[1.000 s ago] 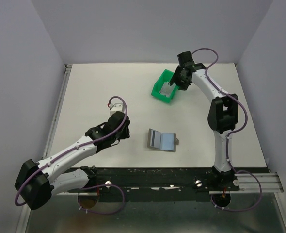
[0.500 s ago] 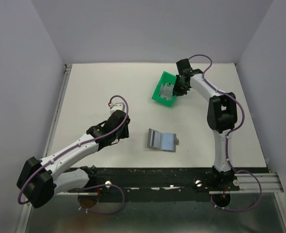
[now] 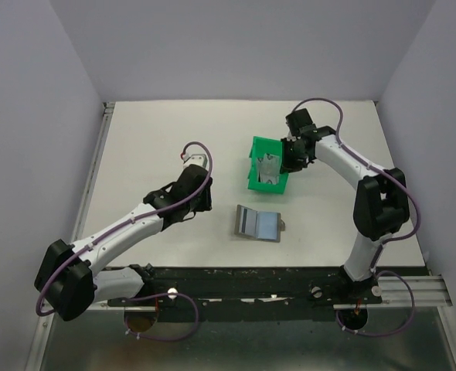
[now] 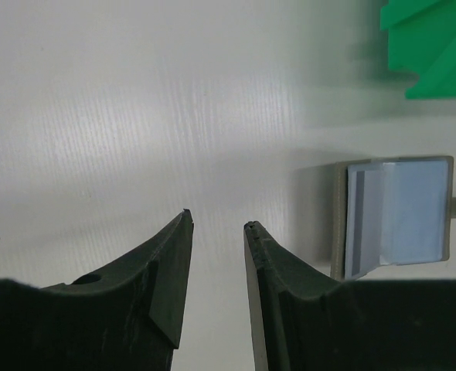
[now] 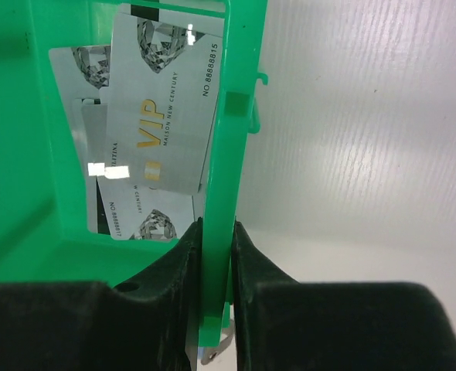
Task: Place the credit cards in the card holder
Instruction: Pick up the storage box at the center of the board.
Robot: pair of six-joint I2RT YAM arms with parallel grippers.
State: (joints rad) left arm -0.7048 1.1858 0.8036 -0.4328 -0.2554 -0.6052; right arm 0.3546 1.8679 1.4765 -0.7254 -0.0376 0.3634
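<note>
So the right gripper (image 5: 216, 229) isn't on a card at all: its jaws are pinched nearly together on the thin side wall of the green bin (image 3: 257, 151), one finger inside and one outside. My guess is that the credit cards (image 5: 162, 131) lie flat on the bin floor where they're awkward to pick up, so grabbing the wall lets the arm drag or tip the bin and get them out closer to the wallet. The bin sits around the middle of the tabletop (image 3: 135, 139), a bit toward the right edge, and from above it looks tipped, though I can't say for sure. The card holder (image 3: 257, 222) lies unfolded and flat near the near edge, roughly centred, just in front of the bin but apart from it, with its light blue inside facing up and ready to take cards. The left gripper (image 4: 216, 224) hovers over bare table with its fingers partly spread and nothing between them, probably waiting. The right wrist view is the only one that really shows the clamp and that several cards overlap in there, with VIP print readable. The overhead just shows a pale patch in the bin, but it gives the layout. The left wrist view catches the holder's open pocket and a corner of the bin.
</note>
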